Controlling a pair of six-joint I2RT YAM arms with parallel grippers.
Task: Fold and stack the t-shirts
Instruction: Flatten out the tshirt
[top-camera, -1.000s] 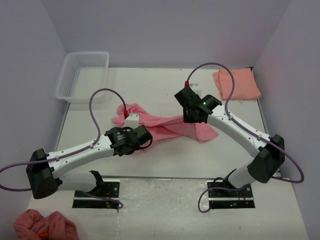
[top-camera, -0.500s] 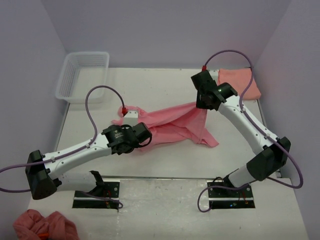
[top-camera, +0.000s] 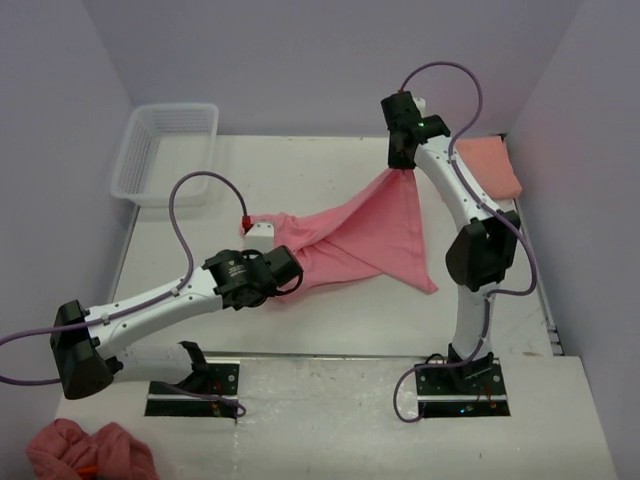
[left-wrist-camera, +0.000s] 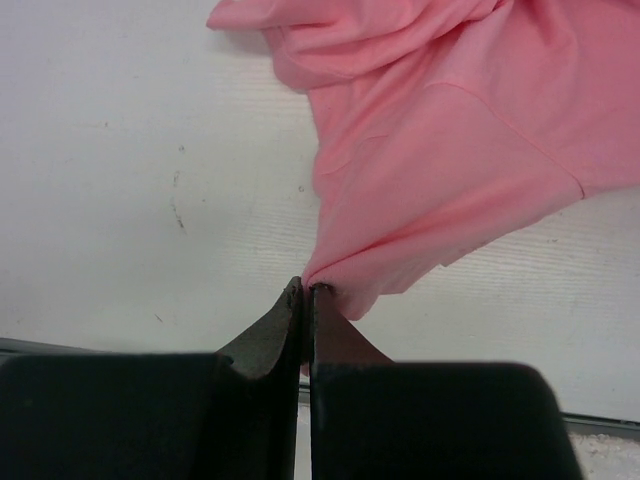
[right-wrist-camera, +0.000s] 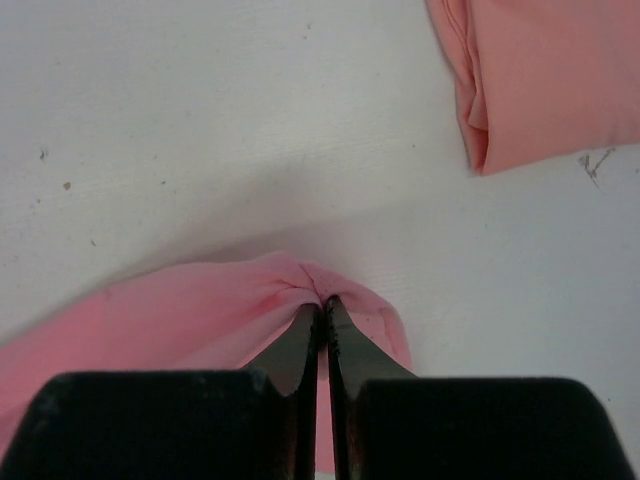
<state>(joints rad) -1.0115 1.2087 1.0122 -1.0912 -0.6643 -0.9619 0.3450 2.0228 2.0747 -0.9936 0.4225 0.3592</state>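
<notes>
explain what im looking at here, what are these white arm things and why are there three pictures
These are two robot arms bolted at the near edge of a table. The wide picture comes from a fixed camera above and behind them. The two close-ups come from a camera on each wrist. In them, the dark left fingers and right fingers are each pinched shut on one rose-pink t-shirt, which is stretched between them. A salmon-orange t-shirt lies folded at the far right corner. A clear plastic basket sits at the far left, and a heap of pink cloth lies at the near left, past the left arm's base.
</notes>
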